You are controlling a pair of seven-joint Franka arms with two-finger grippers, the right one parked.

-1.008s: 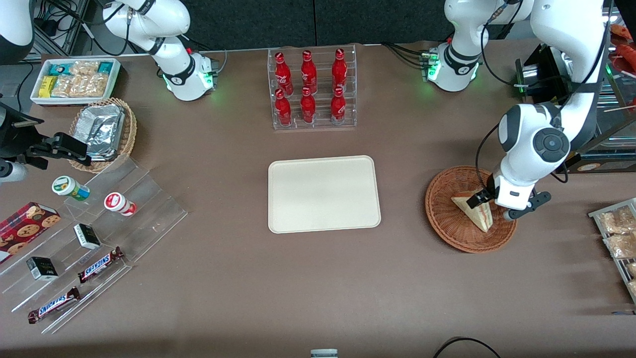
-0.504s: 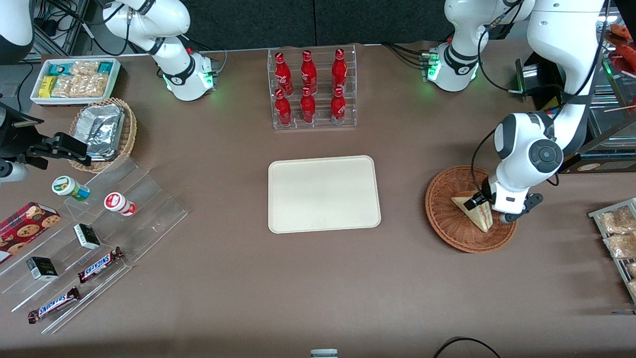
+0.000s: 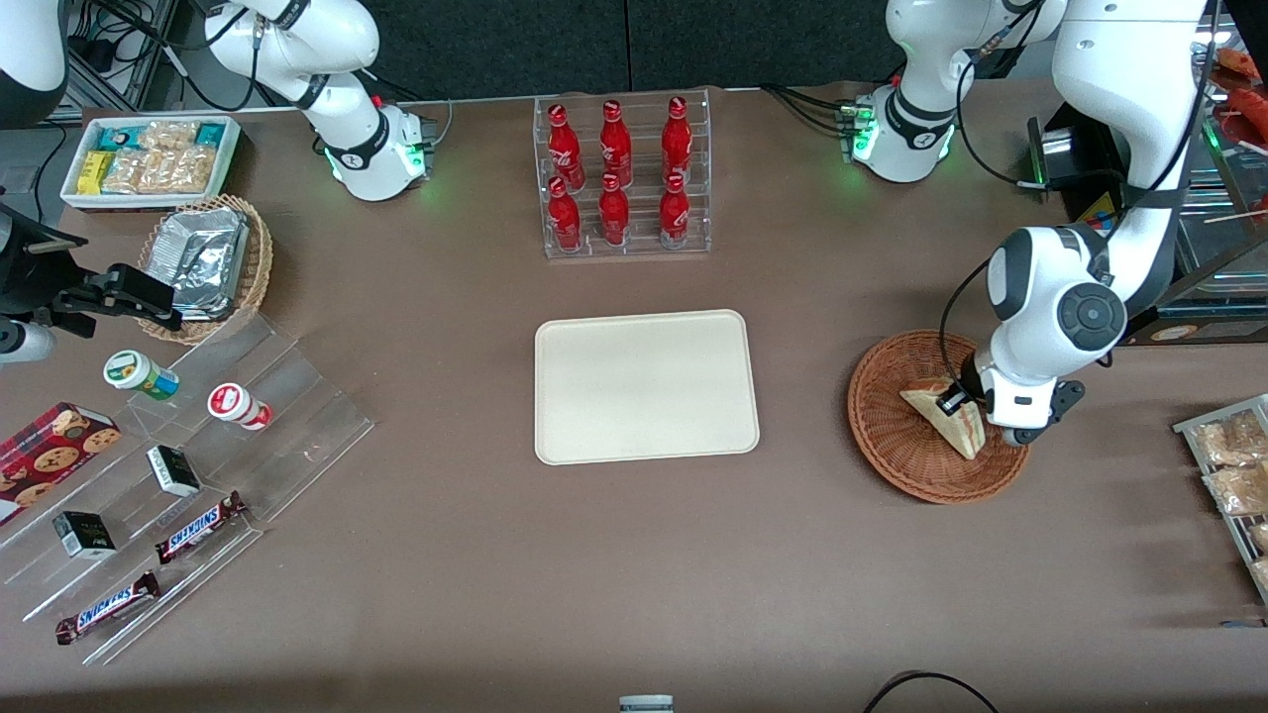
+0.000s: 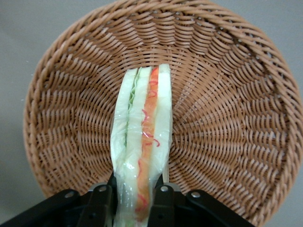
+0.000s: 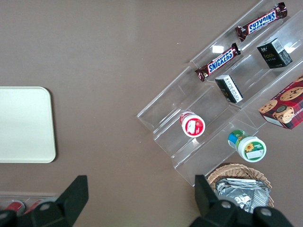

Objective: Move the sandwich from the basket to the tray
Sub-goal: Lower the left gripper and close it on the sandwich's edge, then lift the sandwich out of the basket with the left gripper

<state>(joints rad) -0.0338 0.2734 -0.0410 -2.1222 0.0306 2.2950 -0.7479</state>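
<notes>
The sandwich [image 3: 941, 416], a pale bread wedge with red and green filling, stands on edge in the reddish-brown wicker basket [image 3: 877, 421] toward the working arm's end of the table. My left gripper [image 3: 976, 414] is down in the basket, shut on the sandwich's thick end. In the left wrist view the black fingers [image 4: 161, 196] press both sides of the wrapped sandwich [image 4: 144, 137], with the gripper [image 4: 134, 189] over the basket's woven wall [image 4: 227, 94]. The cream tray [image 3: 644, 386] lies bare at the table's middle, and its corner [image 5: 23, 125] also shows in the right wrist view.
A clear rack of red bottles [image 3: 622, 178] stands farther from the front camera than the tray. A wire rack of snack bags [image 3: 1228, 465] lies beside the basket at the table's edge. A clear stepped display [image 3: 168, 465], a tan basket with foil [image 3: 208, 262] and a white snack bin [image 3: 149, 158] sit toward the parked arm's end.
The gripper's fingers, wide apart a second ago, have closed onto the sandwich. The wrist shifted slightly toward the tray and settled lower in the basket.
</notes>
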